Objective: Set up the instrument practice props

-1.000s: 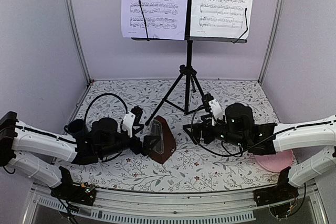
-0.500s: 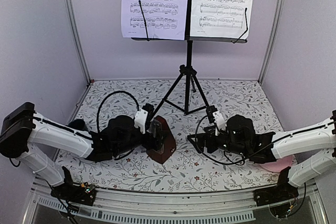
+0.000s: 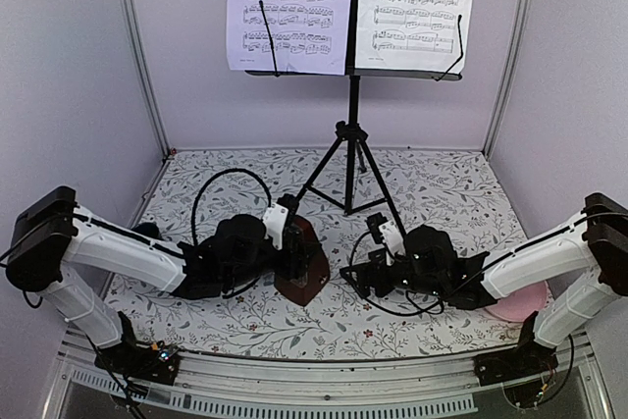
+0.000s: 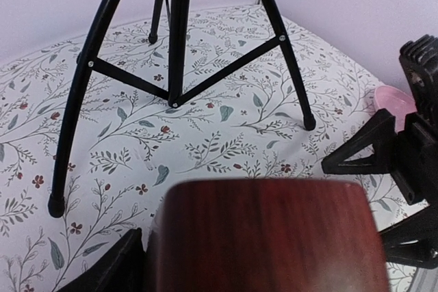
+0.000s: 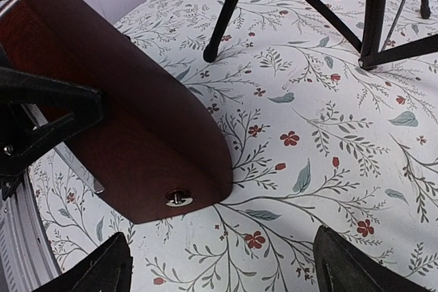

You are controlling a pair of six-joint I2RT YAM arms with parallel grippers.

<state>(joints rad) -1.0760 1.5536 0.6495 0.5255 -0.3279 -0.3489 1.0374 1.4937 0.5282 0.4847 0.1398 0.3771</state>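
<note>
The black music stand [image 3: 351,115] stands at the back on its tripod, with two white sheets of music [image 3: 289,7] [image 3: 417,2] on its desk. The dark-red metronome [image 3: 306,262] stands on the floral cloth in front of the tripod. My left gripper [image 3: 292,247] has its jaws closed in on the metronome's sides, and in the left wrist view the metronome [image 4: 267,237] fills the space between them. My right gripper [image 3: 358,270] sits just right of the metronome [image 5: 137,128], open [image 5: 229,271], with only cloth between its fingers.
The tripod legs [image 4: 179,32] spread over the cloth just behind the metronome. A pink plate [image 3: 520,303] lies at the right under my right arm. A dark mug [image 3: 145,233] shows behind my left arm. White walls enclose the table on three sides.
My left gripper has moved right onto the metronome and its jaws have narrowed round it. My right gripper has come down beside the metronome.
</note>
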